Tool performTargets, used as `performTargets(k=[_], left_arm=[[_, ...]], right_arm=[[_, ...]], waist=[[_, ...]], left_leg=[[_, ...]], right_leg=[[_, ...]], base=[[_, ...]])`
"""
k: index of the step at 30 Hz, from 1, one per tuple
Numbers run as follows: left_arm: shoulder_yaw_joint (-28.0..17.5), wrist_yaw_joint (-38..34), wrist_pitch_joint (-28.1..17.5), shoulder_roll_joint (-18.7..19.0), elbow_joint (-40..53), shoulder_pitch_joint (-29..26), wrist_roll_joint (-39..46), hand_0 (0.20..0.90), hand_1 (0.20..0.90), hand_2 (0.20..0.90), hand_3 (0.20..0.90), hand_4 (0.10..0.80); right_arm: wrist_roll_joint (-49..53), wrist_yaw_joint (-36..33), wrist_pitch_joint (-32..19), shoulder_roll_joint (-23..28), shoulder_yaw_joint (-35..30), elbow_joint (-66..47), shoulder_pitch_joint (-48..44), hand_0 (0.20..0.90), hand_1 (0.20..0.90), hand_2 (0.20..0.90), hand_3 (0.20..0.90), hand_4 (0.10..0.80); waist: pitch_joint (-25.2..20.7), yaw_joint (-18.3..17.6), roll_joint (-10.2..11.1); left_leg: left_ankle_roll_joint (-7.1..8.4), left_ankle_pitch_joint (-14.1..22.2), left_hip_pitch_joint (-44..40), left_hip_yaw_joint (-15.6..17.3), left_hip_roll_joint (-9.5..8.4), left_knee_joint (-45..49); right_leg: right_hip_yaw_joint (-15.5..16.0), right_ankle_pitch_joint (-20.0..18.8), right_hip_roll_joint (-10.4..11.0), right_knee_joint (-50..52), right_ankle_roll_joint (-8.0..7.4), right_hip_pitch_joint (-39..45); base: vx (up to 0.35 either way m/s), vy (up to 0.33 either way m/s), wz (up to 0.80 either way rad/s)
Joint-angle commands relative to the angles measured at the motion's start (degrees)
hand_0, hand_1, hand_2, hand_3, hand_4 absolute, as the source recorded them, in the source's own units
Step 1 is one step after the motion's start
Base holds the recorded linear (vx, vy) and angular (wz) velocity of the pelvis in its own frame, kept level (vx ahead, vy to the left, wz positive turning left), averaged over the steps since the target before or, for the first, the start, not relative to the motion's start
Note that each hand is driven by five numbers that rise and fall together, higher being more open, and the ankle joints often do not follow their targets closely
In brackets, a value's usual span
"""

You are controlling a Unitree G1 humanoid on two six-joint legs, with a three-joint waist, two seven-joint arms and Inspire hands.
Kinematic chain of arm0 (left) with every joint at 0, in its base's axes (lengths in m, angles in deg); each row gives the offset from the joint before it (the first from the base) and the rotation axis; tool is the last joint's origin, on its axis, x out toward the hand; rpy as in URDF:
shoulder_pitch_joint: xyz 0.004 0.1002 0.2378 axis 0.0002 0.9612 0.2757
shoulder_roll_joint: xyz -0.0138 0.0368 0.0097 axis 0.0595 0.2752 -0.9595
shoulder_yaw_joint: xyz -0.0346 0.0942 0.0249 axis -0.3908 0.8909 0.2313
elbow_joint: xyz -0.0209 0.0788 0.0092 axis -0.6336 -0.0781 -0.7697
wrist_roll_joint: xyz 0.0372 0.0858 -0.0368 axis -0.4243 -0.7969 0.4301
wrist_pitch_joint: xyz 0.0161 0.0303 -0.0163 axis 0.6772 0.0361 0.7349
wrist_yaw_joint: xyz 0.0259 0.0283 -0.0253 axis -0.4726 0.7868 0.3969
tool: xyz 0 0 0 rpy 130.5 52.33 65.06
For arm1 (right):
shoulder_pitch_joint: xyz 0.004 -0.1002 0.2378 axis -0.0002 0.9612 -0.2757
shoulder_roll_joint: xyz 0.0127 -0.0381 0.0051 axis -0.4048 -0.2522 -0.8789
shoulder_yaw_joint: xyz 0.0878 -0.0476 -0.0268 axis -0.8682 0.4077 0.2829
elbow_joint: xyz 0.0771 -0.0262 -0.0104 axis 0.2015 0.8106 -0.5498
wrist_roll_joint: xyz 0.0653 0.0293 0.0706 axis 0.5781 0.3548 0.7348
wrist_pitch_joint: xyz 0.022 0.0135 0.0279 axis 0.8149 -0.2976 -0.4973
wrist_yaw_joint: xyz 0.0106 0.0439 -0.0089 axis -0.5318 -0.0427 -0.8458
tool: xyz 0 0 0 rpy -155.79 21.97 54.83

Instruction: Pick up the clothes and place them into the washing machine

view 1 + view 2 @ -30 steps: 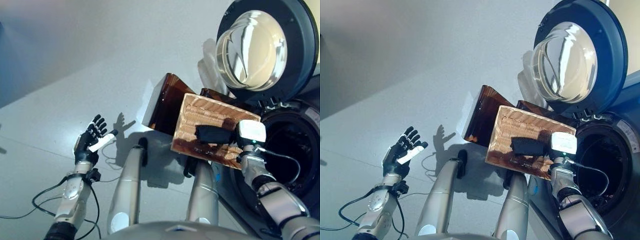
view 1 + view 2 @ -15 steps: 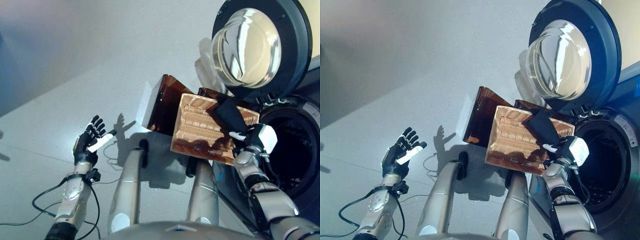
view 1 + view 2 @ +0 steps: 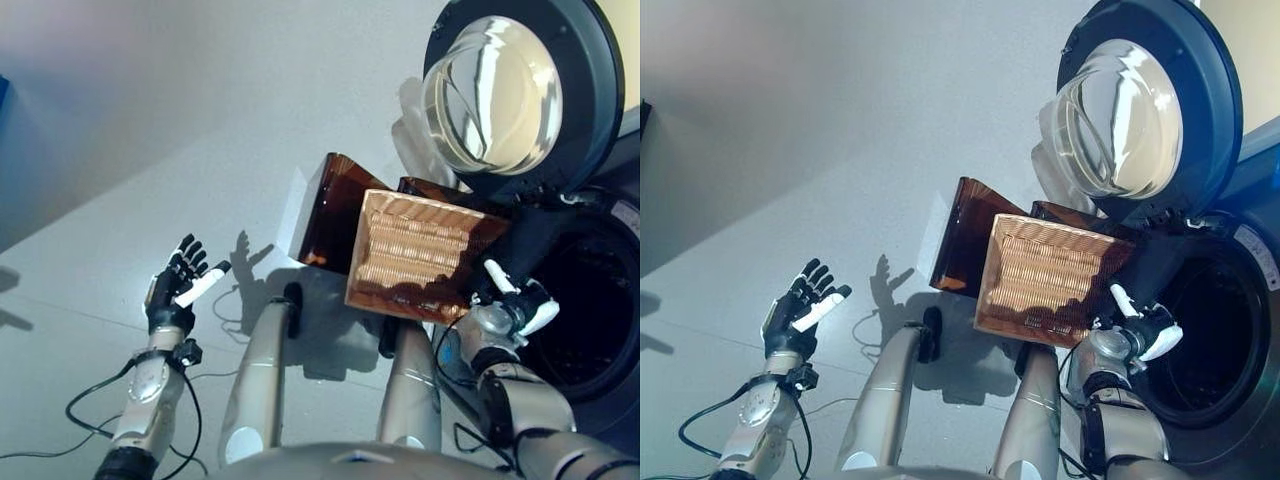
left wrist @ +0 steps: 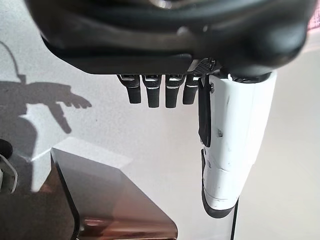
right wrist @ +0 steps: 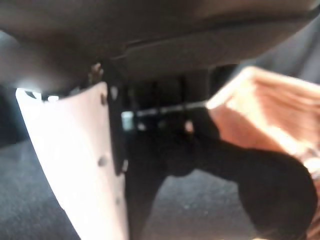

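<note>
My right hand (image 3: pixel 512 308) is shut on a dark garment (image 3: pixel 1152 262) and holds it at the rim of the washing machine's open drum (image 3: pixel 592 300), just right of the basket. In the right wrist view its fingers curl round the dark garment (image 5: pixel 240 180) beside the white thumb (image 5: pixel 75 160). The shallow wicker basket (image 3: pixel 420 250) rests tilted on the dark brown box (image 3: pixel 335 205), and its woven bottom is bare. My left hand (image 3: pixel 178 288) is open and idle over the floor at the left; its straight fingers (image 4: pixel 155 92) show in the left wrist view.
The round machine door (image 3: pixel 510 90) stands swung open above the basket and the drum. The dark brown box also shows in the left wrist view (image 4: pixel 100 200). Grey floor (image 3: pixel 150 120) spreads out to the left.
My right hand has lifted the dark garment out of the basket and carried it right, to the drum's rim. The left hand has stayed put.
</note>
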State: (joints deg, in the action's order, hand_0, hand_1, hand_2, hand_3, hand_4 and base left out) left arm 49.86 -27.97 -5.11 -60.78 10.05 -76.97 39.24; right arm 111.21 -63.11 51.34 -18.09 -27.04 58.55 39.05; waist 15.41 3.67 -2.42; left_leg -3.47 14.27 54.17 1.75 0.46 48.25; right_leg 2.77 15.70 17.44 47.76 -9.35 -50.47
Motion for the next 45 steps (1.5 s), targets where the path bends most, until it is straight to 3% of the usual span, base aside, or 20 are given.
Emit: performTargets(k=[1, 7, 22, 45], left_arm=[[-1.77, -0.53, -3.18, -0.58, 1.48, 1.58, 0.35, 0.9, 0.9, 0.9, 0.9, 0.8], [-0.58, -0.25, -2.34, -0.7, 1.01, 1.37, 1.59, 0.9, 0.9, 0.9, 0.9, 0.8], [1.46, 0.71, 0.37, -0.12, 1.55, 1.87, 3.46, 0.9, 0.9, 0.9, 0.9, 0.8], [0.85, 3.49, 0.69, 2.17, 2.86, 3.09, 5.57, 0.9, 0.9, 0.9, 0.9, 0.8]], right_arm=[[9.66, -0.44, -9.34, 3.44, -3.76, 2.39, -2.12, 0.2, 0.2, 0.2, 0.2, 0.3], [19.8, 2.11, -12.69, 1.92, -7.63, 3.31, -3.23, 0.2, 0.2, 0.2, 0.2, 0.3], [41.82, 6.5, -20.81, 5.65, -18.24, 1.01, -9.41, 0.2, 0.2, 0.2, 0.2, 0.3], [43.07, 4.37, -21.63, 23.31, -21.54, 4.47, -11.88, 0.2, 0.2, 0.2, 0.2, 0.3]], waist=[[-2.71, -0.1, -2.06], [-3.13, 0.08, -2.41], [-3.47, 0.63, -3.16], [-4.18, 0.82, -5.26]], left_leg=[[3.14, 1.07, -1.72, -2.77, 1.17, -2.42], [3.28, 1.09, -2.0, -2.88, 1.09, -2.68], [3.56, 0.9, -2.16, -3.25, 0.96, -2.48], [4.11, 0.59, -1.29, -2.94, 1.31, -1.79]], right_leg=[[2.09, -5.51, -0.85, -0.17, 2.38, -0.57], [2.22, -5.29, -0.91, -0.32, 2.39, -0.2], [1.99, -4.77, -0.92, 0.14, 2.45, 0.27], [0.58, -3.72, -0.8, 1.71, 2.94, -1.47]], base=[[0.0, 0.0, 0.0], [0.0, 0.0, 0.0], [0.0, 0.0, 0.0], [-0.001, -0.001, 0.0]])
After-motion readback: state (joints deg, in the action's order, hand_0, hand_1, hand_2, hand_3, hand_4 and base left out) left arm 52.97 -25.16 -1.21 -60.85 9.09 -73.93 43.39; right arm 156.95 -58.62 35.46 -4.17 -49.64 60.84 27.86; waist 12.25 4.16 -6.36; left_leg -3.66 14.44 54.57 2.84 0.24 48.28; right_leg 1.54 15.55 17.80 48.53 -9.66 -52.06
